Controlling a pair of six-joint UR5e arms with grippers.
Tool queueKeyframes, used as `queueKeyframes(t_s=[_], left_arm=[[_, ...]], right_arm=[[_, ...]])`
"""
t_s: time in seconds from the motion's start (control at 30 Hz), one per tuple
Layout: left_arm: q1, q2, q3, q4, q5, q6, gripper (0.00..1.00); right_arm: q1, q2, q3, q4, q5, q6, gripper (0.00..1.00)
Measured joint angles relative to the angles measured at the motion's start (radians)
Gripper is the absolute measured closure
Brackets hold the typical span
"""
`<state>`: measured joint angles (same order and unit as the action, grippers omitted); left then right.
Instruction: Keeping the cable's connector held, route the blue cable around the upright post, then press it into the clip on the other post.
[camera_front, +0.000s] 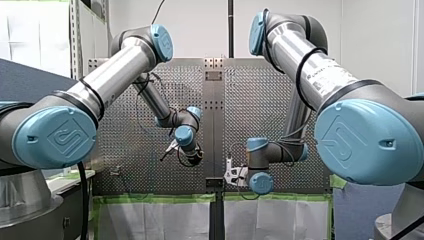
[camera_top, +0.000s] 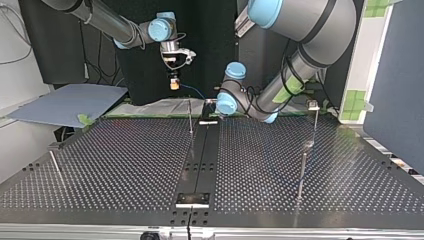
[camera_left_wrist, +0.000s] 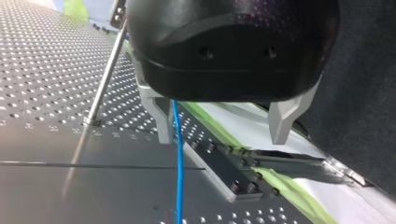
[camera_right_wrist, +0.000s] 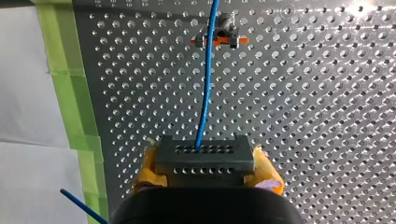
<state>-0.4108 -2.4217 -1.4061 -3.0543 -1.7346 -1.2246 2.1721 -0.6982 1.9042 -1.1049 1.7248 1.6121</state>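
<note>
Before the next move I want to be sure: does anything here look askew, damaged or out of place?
Nothing stands out. The connector sits level between the right tool's yellow pads, and the blue cable leaves it without a kink. It runs loose between the left tool's open fingers, beside one.

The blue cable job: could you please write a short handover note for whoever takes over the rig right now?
My right gripper: shut on the connector, with yellow pads on either side.
My left gripper: open. The blue cable hangs between its fingers, close to one, unclamped.
A post stands beside my left gripper. The cable is not wrapped round it.
Done: connector held.
Left: routing round the post, then clipping.
</note>
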Motion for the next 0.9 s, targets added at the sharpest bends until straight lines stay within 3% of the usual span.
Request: queueKeyframes(t_s=[0.37,0.7,0.9], left_arm=[[0.003,0.001,0.000,0.003,0.018,-0.072,0.01],[0.008,0.001,0.000,0.021,0.113,-0.114,0.01],[0.005,0.001,0.000,0.035,0.146,-0.120,0.01]], right_arm=[[0.000,0.000,0.000,0.000,0.001,-0.003,1.00],[0.000,0.000,-0.001,-0.001,0.000,-0.005,1.00],[0.001,0.000,0.000,-0.006,-0.007,-0.004,1.00]])
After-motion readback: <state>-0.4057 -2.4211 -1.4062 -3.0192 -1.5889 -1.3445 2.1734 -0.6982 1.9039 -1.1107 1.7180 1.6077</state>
